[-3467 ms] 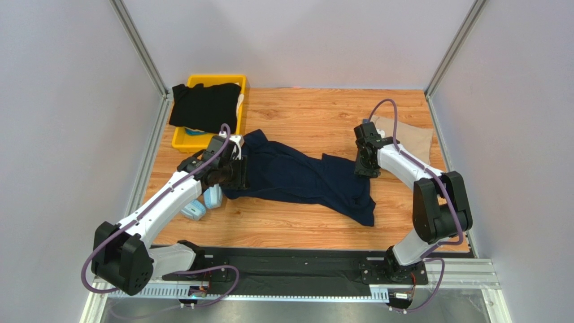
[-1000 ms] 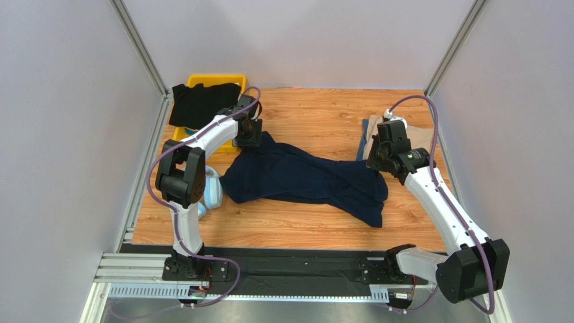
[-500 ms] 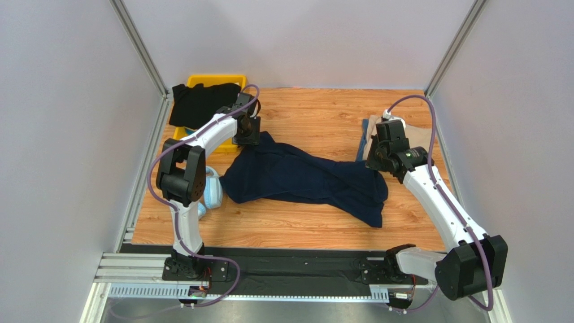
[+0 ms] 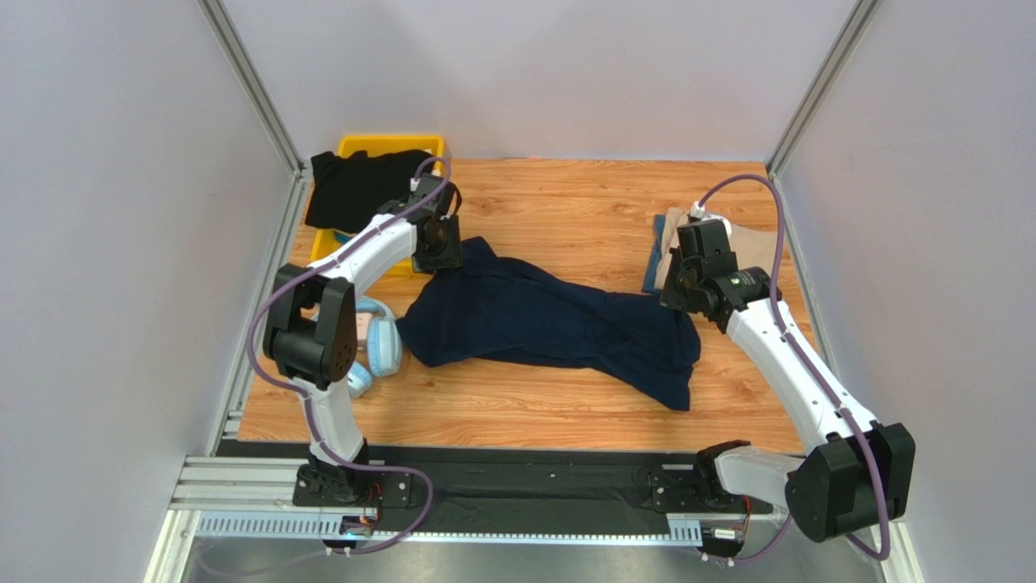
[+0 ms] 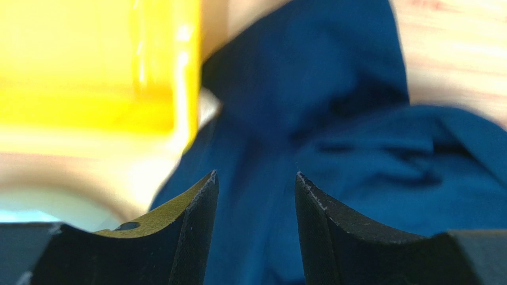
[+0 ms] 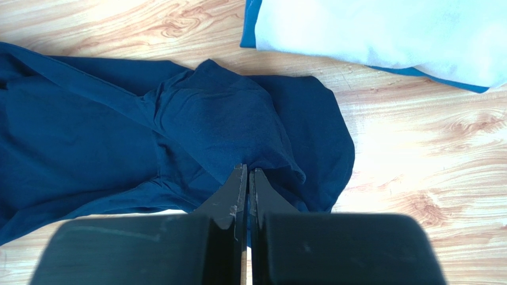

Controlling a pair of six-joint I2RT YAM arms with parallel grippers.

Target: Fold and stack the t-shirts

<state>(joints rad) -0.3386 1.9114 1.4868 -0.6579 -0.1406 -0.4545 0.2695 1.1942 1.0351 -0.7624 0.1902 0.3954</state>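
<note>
The navy t-shirt [image 4: 547, 322] lies crumpled across the middle of the wooden table [image 4: 572, 207], slightly shifted but not yet folded. The left tool [image 4: 440, 243] has edged toward the yellow bin [image 4: 321, 252], open and empty above the shirt's far-left corner. The right tool [image 4: 675, 292] is now closed and empty over its right end. A black t-shirt [image 4: 359, 188] drapes the bin, a tan t-shirt [image 4: 748, 249] lies far right, and headphones [image 4: 379, 340] crowd the left edge.

This looks like a robot test cell in a lab. Plain pale wall panels [image 4: 535, 73] in aluminium posts [image 4: 249, 85] box in a wood-grain bench [image 4: 547, 419] from 9 through 12 to 3 o'clock. At 6 o'clock, a cabled left arm [image 4: 365, 249] and right arm [image 4: 790, 352] are bolted to a black plate [image 4: 535, 480] on a slotted metal rail [image 4: 243, 492].
</note>
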